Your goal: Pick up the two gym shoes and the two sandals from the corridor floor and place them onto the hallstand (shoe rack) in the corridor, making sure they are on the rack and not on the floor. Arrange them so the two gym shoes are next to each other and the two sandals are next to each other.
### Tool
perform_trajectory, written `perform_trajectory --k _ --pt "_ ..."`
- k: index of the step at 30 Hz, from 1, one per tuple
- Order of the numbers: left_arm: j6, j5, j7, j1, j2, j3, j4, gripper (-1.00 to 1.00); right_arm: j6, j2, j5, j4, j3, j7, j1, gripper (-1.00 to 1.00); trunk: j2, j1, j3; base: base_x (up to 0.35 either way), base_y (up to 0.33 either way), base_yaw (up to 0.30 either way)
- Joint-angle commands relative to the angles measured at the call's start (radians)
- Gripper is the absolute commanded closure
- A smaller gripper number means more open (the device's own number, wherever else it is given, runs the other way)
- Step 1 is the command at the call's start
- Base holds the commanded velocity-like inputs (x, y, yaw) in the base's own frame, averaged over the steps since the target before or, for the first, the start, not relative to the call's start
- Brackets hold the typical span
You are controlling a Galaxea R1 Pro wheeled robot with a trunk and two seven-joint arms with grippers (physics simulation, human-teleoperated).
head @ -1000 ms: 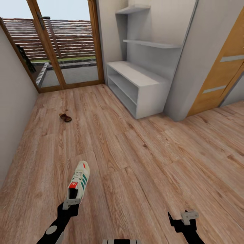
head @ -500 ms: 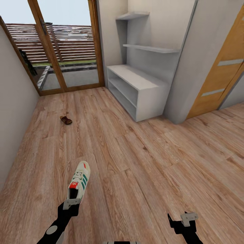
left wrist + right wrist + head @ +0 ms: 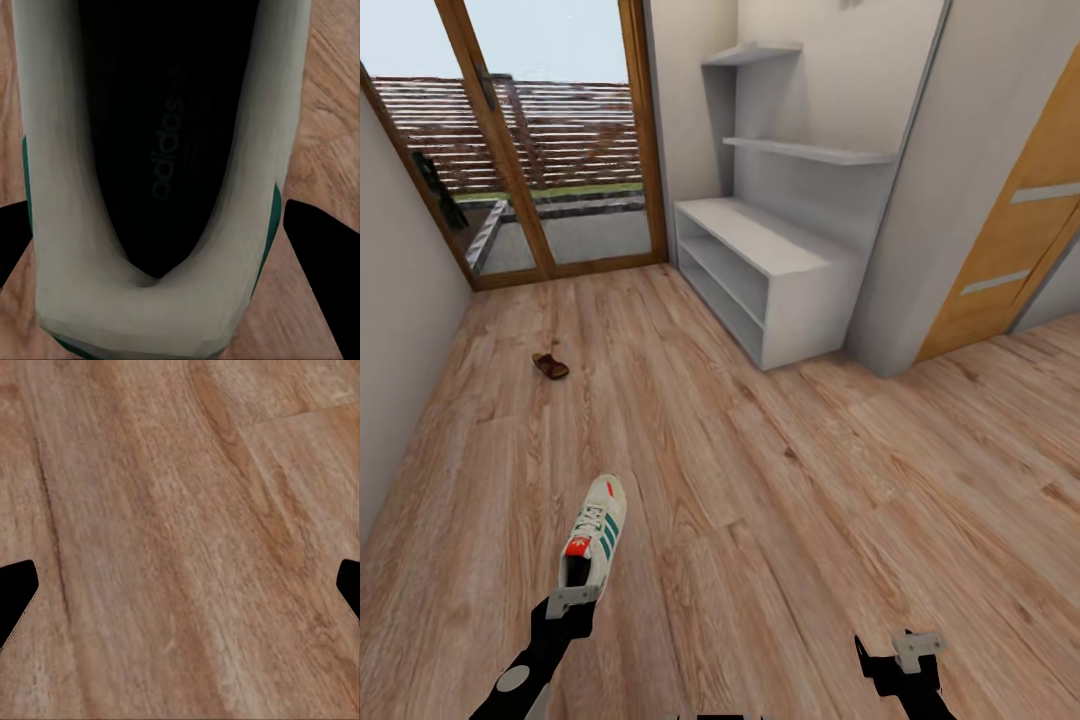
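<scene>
Holding a sneaker (image 3: pixel 593 530) by the heel, left pincer (image 3: pixel 571 600) stays closed, right pincer (image 3: pixel 916 648) open and empty; view has tilted toward rack (image 3: pixel 765 260).

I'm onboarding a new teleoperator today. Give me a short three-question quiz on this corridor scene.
1. True or false: the left gripper holds a gym shoe by its heel.
2. What lies on the corridor floor toward the glass door? A) a sandal B) a second gym shoe C) a slipper box
3. Fill in: the right gripper is ____ with only floor between its fingers.

Key: 1 true. 2 A, the sandal. 3 open. The hallstand holds no shoes that I can see.
</scene>
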Motion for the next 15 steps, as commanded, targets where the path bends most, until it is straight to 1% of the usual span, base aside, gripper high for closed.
perform_trajectory --k 1,5,8,15 --pt "-0.003 0.001 -0.006 -0.001 0.0 0.004 0.001 1.0 -0.003 0.0 0.007 0.001 -0.005 0.004 0.0 -1.0 0.0 0.0 -0.001 0.334 0.0 0.0" --pt "-0.003 0.001 -0.008 -0.001 0.0 0.004 0.001 1.0 -0.003 0.0 0.007 0.001 -0.005 0.004 0.0 -1.0 0.0 0.0 0.002 0.336 0.0 0.015" --pt "-0.003 0.001 -0.009 -0.001 0.0 0.004 0.0 1.0 -0.003 0.0 0.007 0.001 -0.005 0.004 0.0 -1.0 0.0 0.0 0.006 0.338 0.0 0.068" --pt "-0.003 0.002 -0.009 -0.001 0.0 0.004 0.0 1.0 -0.003 0.0 0.007 0.001 -0.005 0.004 0.0 -1.0 0.0 0.0 0.015 0.338 0.0 0.15"
